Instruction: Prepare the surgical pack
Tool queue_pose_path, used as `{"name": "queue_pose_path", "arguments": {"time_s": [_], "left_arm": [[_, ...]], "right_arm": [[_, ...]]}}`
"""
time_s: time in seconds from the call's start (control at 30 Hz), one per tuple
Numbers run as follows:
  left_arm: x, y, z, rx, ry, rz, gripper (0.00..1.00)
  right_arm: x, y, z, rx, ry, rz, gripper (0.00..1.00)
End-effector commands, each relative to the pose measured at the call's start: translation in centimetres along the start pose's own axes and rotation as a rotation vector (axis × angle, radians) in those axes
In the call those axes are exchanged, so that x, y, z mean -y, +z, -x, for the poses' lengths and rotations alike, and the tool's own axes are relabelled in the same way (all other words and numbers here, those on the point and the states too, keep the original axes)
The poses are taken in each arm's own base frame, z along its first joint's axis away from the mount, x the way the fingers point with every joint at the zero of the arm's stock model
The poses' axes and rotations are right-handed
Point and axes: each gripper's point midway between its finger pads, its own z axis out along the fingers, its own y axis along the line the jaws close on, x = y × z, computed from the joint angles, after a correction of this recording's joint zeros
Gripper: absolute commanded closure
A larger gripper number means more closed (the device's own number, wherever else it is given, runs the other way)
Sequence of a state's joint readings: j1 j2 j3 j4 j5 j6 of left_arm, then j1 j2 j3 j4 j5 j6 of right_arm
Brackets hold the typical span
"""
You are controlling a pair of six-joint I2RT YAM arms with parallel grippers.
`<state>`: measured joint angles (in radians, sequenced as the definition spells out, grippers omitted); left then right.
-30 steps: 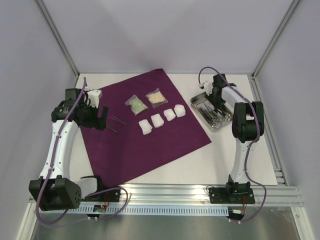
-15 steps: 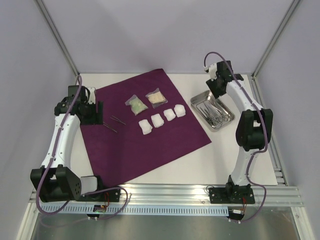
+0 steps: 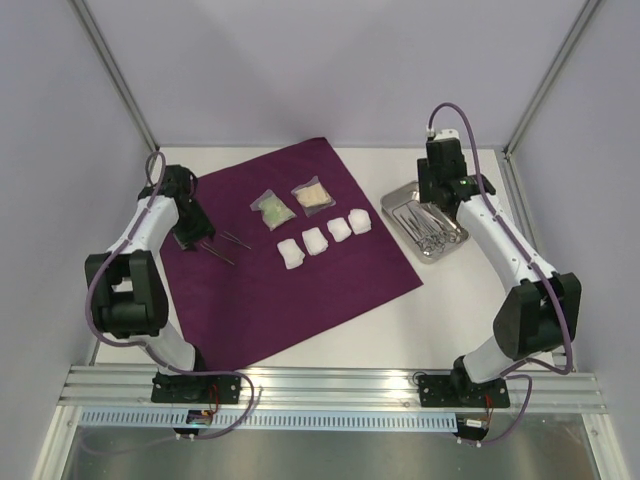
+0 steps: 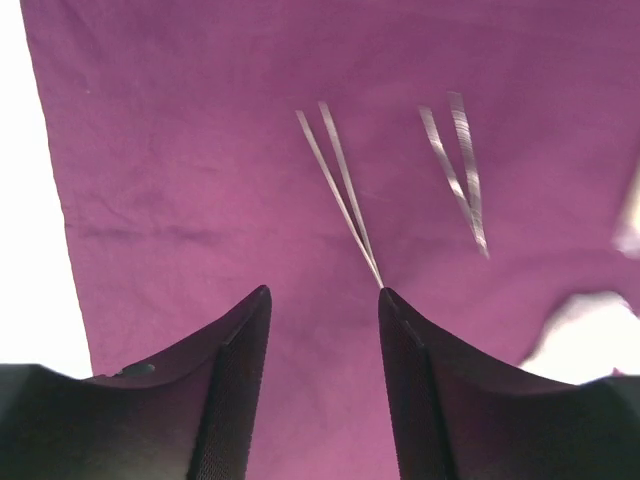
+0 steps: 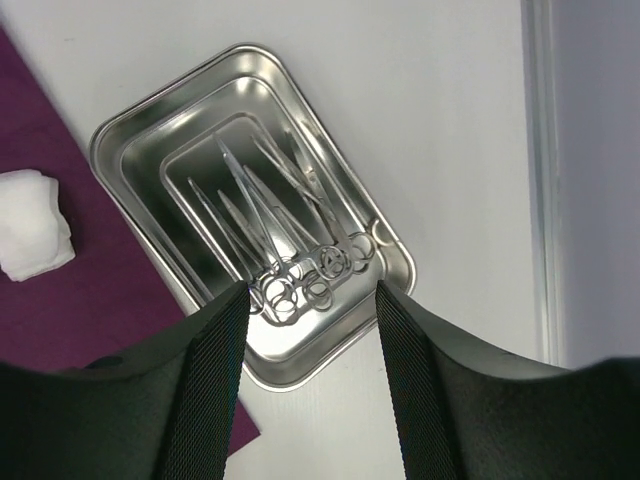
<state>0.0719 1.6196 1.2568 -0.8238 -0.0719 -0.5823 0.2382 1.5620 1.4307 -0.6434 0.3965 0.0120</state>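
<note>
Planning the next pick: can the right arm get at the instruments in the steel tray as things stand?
Probably yes. The right gripper hangs above the tray, jaws open and empty; the instruments lie uncovered inside, ring handles nearest it. Nothing is in between, though the tray walls may crowd the grip.

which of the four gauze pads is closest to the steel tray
The gauze pad at the right end of the row, by the purple cloth's right edge. The steel tray lies just past that edge; the other three run off leftward.
</note>
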Motion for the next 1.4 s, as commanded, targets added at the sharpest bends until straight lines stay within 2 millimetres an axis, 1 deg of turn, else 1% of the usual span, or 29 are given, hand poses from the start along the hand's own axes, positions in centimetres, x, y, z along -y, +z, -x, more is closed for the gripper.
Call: {"name": "queue_pose_path", "arguments": {"time_s": [0.0, 0.03, 0.1, 0.13, 0.2, 0.23, 0.3, 0.33, 0.37, 0.43, 0.57, 0.7, 0.8, 0.83, 0.93, 1.0, 1.03, 1.1, 1.13, 1.23, 1.3, 1.37], "left_arm": [[0.4, -0.1, 2.2, 0.087, -0.074, 0.018, 0.46], [0.3, 0.2, 2.2, 0.09, -0.077, 0.025, 0.46], [0.0, 0.7, 2.4, 0.101, -0.082, 0.04, 0.49], [-0.2, 1.4, 2.3, 0.089, -0.086, 0.055, 0.5], [-0.4, 2.3, 1.9, 0.062, -0.095, 0.069, 0.5], [-0.7, 3.2, 1.5, 0.033, -0.099, 0.084, 0.5], [-0.6, 4.1, 1.0, 0.001, -0.099, 0.086, 0.49], [-0.5, 4.9, 0.8, -0.018, -0.096, 0.09, 0.48], [-0.4, 5.2, 0.6, -0.029, -0.096, 0.088, 0.45], [-0.3, 6.0, 0.6, -0.048, -0.096, 0.091, 0.44], [0.2, 6.8, 0.5, -0.074, -0.1, 0.083, 0.43], [0.3, 7.8, 0.3, -0.094, -0.098, 0.093, 0.44], [0.2, 8.4, 0.4, -0.097, -0.095, 0.103, 0.46], [0.2, 8.6, 0.4, -0.099, -0.095, 0.103, 0.49], [0.4, 8.5, 0.3, -0.108, -0.093, 0.093, 0.5], [0.9, 7.8, 0.5, -0.101, -0.092, 0.064, 0.51], [1.0, 7.8, 0.7, -0.095, -0.094, 0.056, 0.57], [1.1, 7.6, 0.9, -0.086, -0.091, 0.053, 0.65], [1.0, 7.6, 0.8, -0.09, -0.083, 0.058, 0.71], [0.3, 7.7, -0.2, -0.117, -0.074, 0.079, 0.78], [-0.1, 8.0, -0.9, -0.13, -0.062, 0.089, 0.81], [-0.3, 8.1, -0.9, -0.125, -0.057, 0.097, 0.87]], "right_arm": [[-1.0, -0.7, 0.3, 0.053, 0.088, 0.008, 0.44], [-1.1, -0.8, 0.0, 0.05, 0.092, 0.015, 0.44], [-1.3, -0.8, -0.4, 0.048, 0.094, 0.023, 0.44], [-1.5, -0.7, -1.0, 0.039, 0.094, 0.025, 0.44], [-1.5, -0.6, -1.3, 0.036, 0.092, 0.025, 0.44], [-1.4, -0.6, -1.7, 0.029, 0.085, 0.023, 0.44], [-1.4, -0.5, -2.1, 0.022, 0.07, 0.017, 0.44], [-1.2, -0.5, -2.1, 0.022, 0.066, 0.012, 0.44], [-1.1, -0.5, -2.4, 0.016, 0.054, 0.004, 0.44], [-1.0, -0.4, -2.8, 0.006, 0.039, 0.0, 0.44], [-1.0, -0.3, -3.7, -0.003, 0.018, 0.0, 0.45], [-0.9, -0.4, -3.8, 0.001, 0.017, 0.002, 0.45], [-1.0, -0.3, -4.0, -0.004, 0.016, 0.008, 0.45], [-1.0, -0.2, -4.1, -0.007, 0.012, 0.006, 0.45], [-1.1, -0.1, -4.3, -0.012, 0.006, 0.007, 0.45], [-1.1, 0.0, -4.4, -0.018, 0.004, 0.005, 0.45], [-1.1, 0.0, -4.5, -0.019, -0.001, 0.006, 0.45], [-1.1, 0.0, -4.5, -0.019, 0.002, 0.005, 0.45], [-1.2, 0.0, -4.4, -0.016, 0.002, 0.008, 0.45], [-1.3, -0.2, -4.2, -0.01, 0.007, 0.019, 0.45], [-1.2, -0.2, -4.2, -0.008, 0.009, 0.018, 0.45], [-1.2, -0.3, -4.2, -0.005, 0.007, 0.019, 0.45]]}}
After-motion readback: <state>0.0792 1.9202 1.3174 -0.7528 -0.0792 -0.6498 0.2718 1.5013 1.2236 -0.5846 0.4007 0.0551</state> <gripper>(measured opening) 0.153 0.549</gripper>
